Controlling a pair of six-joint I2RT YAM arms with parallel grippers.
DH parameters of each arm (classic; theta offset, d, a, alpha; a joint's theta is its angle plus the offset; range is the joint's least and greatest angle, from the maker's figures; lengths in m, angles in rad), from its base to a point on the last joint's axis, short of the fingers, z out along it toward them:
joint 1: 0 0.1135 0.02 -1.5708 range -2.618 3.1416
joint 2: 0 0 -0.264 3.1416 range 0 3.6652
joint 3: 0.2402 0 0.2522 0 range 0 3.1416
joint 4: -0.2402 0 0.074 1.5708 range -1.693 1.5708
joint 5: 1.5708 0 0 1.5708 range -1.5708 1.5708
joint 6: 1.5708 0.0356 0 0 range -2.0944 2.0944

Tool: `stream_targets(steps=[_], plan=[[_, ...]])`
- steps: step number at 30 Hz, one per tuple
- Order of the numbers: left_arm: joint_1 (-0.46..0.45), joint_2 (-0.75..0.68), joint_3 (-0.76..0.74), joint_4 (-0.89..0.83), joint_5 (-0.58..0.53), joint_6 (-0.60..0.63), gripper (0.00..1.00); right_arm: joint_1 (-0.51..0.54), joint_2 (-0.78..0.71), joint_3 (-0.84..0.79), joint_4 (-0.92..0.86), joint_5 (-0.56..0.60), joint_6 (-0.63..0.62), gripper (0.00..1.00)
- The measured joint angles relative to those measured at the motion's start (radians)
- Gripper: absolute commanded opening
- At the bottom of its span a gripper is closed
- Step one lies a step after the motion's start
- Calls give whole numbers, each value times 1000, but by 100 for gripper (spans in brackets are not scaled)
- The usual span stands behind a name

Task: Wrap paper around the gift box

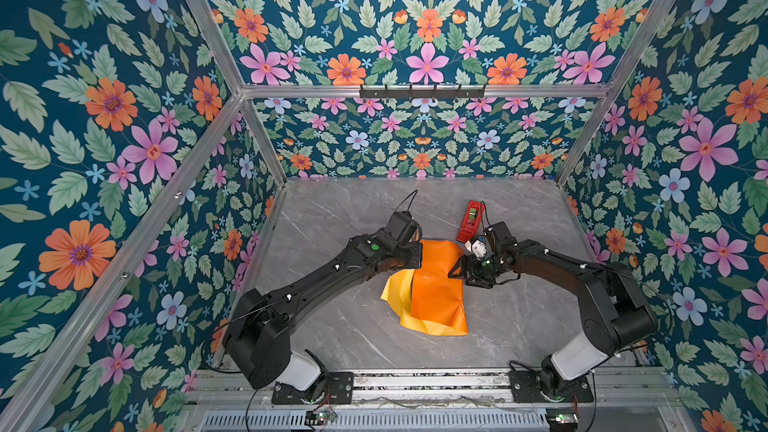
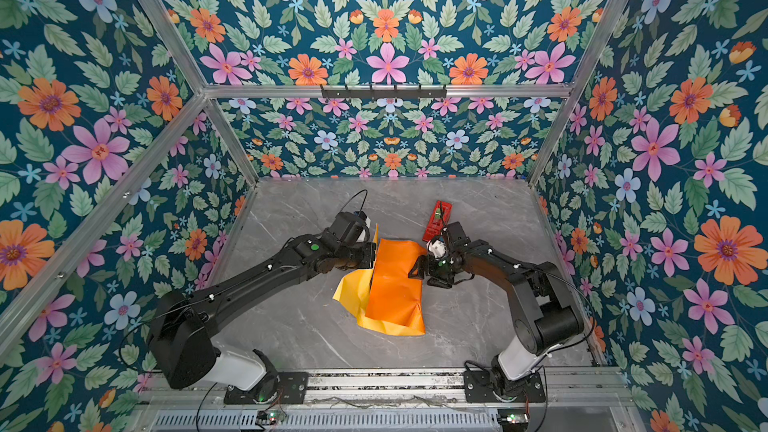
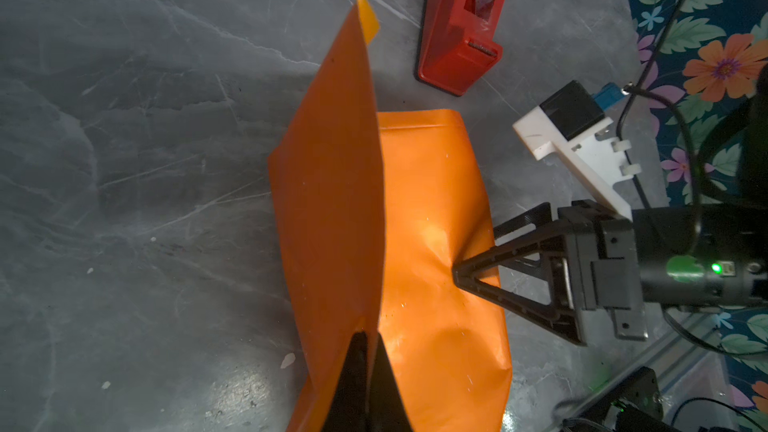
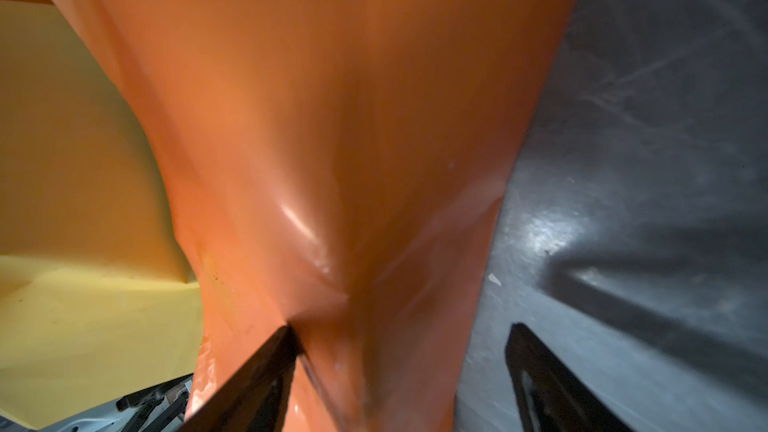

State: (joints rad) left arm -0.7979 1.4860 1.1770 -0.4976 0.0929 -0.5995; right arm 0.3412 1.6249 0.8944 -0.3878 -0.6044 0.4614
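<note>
The orange paper (image 1: pixel 436 284) lies draped in a hump at the table's middle, its yellow underside (image 1: pixel 397 288) showing on the left. The gift box is hidden. My left gripper (image 3: pixel 368 336) is shut on the paper's left flap (image 3: pixel 332 184), which stands upright; in a top view this gripper (image 1: pixel 419 253) sits at the left edge of the orange area. My right gripper (image 4: pixel 403 328) is open at the paper's right edge. One fingertip (image 4: pixel 286 336) presses a dent into the orange sheet (image 4: pixel 332 118); the other hangs over bare table. Both top views show the paper (image 2: pixel 395 288) between the grippers.
A red tape dispenser (image 1: pixel 470 220) with a green roll lies just behind the right gripper, also in the left wrist view (image 3: pixel 461 31). The grey marble table (image 1: pixel 332 222) is enclosed by floral walls on three sides. The arm bases stand on a rail at the front edge.
</note>
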Motion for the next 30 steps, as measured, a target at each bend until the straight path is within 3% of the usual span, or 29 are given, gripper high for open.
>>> stream_targets(steps=[30], plan=[[-10,-8,-16,8,-23,-26,0,31,9,45,-53,51,-27,79]])
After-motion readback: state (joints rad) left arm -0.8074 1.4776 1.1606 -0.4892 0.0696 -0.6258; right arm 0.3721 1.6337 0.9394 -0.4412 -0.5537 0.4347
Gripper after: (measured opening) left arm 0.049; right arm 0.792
